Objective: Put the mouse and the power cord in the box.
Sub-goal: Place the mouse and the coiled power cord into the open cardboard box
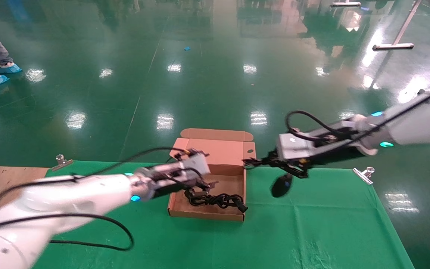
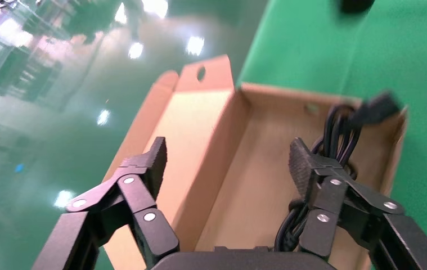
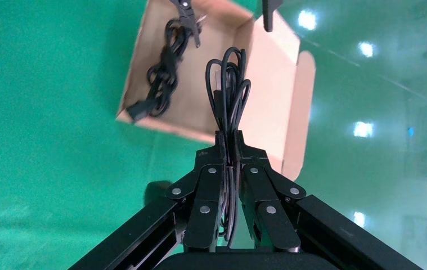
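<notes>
— So, where's the power cord [image 1: 217,200]?

— Already lying in the box [image 1: 203,215], coiled along the near wall, its plug toward the four o'clock corner. The box sits on the green cloth [image 1: 312,231] with its lid [image 1: 222,149] standing open at twelve o'clock.

— And the left gripper [image 1: 209,185]?

— Over the box's nine o'clock side, fingers [image 2: 149,160] spread wide with nothing between them, just above the cord.

— What's the right gripper [image 1: 252,161] doing?

— It's at about two o'clock from the box, just off the lid's corner. Its fingers [image 3: 216,154] are pinched tight on the thin bundled cable [image 3: 230,84], loops sticking out past the tips.

— The mouse [image 1: 281,185] itself?

— Dangling below that gripper, a dark oval above the cloth at three o'clock of the box, outside it. Whether it touches the cloth, I can't tell.
</notes>
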`<state>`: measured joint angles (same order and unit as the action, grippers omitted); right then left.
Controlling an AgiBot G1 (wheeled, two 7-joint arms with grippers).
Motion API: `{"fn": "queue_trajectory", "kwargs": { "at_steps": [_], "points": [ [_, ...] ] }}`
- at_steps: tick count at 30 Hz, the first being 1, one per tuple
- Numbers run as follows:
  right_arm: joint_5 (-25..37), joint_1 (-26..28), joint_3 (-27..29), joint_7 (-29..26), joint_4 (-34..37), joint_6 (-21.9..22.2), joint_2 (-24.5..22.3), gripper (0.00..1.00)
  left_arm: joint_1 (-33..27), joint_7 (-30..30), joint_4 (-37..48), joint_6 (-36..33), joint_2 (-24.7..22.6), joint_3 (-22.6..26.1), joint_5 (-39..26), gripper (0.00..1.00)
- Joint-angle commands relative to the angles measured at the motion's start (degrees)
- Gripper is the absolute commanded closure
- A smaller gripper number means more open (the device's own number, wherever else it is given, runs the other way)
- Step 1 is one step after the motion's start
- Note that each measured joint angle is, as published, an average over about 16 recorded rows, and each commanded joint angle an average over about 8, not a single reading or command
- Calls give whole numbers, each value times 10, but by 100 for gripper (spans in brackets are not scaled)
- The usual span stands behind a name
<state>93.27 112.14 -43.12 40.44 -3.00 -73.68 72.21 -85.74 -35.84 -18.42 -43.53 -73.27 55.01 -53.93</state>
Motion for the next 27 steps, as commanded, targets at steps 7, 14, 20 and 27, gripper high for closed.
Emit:
{"fn": "queue_trajectory", "kwargs": {
  "at_steps": [7, 14, 20, 27],
  "points": [
    [3, -4, -6, -41, -27, 51, 55, 100, -19, 3, 22, -189, 88, -50, 86, 0],
    [-3, -56, -37, -104, -133, 108, 65, 100, -18, -17, 58, -327, 155, -77, 131, 0],
    [-18, -112, -90, -152, -221, 213, 66, 100, -12, -37, 110, -366, 184, -86, 144, 0],
    [-37, -152, -163, -192, -268, 306, 66, 100, -8, -62, 154, -350, 197, -89, 146, 0]
  ]
}}
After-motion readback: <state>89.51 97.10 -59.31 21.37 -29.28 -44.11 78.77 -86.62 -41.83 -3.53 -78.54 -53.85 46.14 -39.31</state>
